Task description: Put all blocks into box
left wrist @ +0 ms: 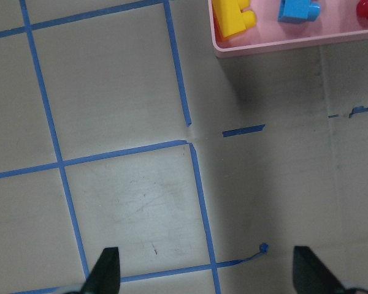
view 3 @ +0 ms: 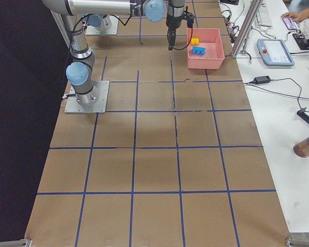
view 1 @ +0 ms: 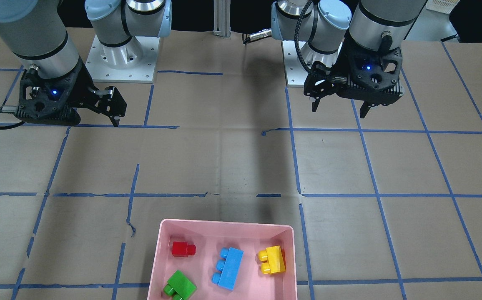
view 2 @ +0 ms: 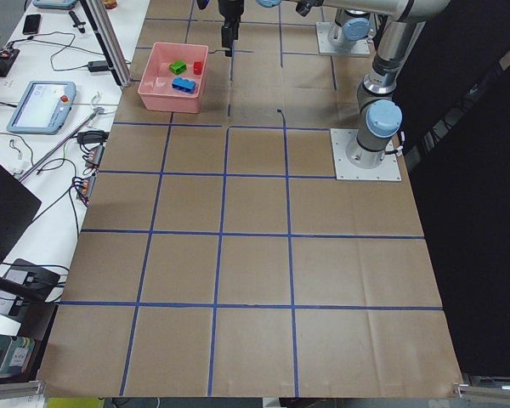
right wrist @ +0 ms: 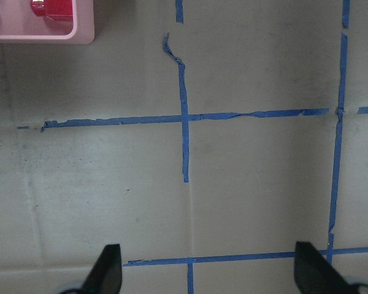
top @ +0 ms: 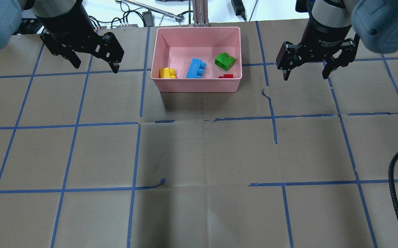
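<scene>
Overhead, left to right: left gripper (top: 96,68) hovers above the table (top: 199,155), pointing down, jaws wide apart, nothing between them. Box (top: 199,84) sits to its right, between the two grippers and apart from both. All four bricks are inside: yellow brick (top: 167,73) at the left gripper's end, blue brick (top: 195,68) mid-box, green brick (top: 224,61) and red brick (top: 226,76) at the right gripper's end. Red is mostly hidden behind the box's near wall there. The front view shows it whole but crops the green one and the box's near rim at the frame edge. Wrist cams catch only box corners: left sees cropped yellow, blue and a sliver of red; right sees a slice of red. Right gripper (top: 305,78) is right of the box, above the table, pointing down, jaws spread, empty. Side views are too small to judge jaws.
</scene>
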### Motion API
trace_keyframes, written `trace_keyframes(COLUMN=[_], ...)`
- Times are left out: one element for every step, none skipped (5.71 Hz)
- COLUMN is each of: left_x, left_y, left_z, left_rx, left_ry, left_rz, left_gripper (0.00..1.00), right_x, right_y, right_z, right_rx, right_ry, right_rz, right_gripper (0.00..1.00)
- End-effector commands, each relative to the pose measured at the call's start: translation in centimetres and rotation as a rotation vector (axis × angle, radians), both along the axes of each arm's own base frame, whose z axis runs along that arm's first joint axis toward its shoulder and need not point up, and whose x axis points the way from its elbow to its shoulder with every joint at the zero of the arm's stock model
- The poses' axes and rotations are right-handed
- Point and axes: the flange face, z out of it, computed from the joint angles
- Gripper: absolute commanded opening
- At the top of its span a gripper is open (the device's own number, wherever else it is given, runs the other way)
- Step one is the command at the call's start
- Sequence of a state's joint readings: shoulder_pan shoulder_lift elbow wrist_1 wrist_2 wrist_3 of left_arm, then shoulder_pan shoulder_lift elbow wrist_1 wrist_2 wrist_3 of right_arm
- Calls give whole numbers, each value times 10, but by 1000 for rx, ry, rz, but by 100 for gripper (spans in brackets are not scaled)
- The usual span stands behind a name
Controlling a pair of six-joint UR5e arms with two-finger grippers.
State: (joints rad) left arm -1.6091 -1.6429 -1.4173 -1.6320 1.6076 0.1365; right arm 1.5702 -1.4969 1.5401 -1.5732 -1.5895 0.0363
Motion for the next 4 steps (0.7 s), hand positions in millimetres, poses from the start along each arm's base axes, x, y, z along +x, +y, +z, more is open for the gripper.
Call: trace_keyframes(left_x=[0,0,0,1], left_y=[0,0,1,0], left_z=[0,0,1,1], left_rx=[0,0,-1,-1], left_ry=[0,0,0,0], left_rz=[0,0,0,2], left_gripper=[100,100,100,100], right_x=[2,2,2,2], right_y=[-2,-7,-7,-7], right_z=[7,13,13,12], right_rx=[-21,-30,-27,-21], right_ry=[-13,-9,-8,-6], right_rz=[-3,-3,-3,-3], right_gripper=[99,99,99,99])
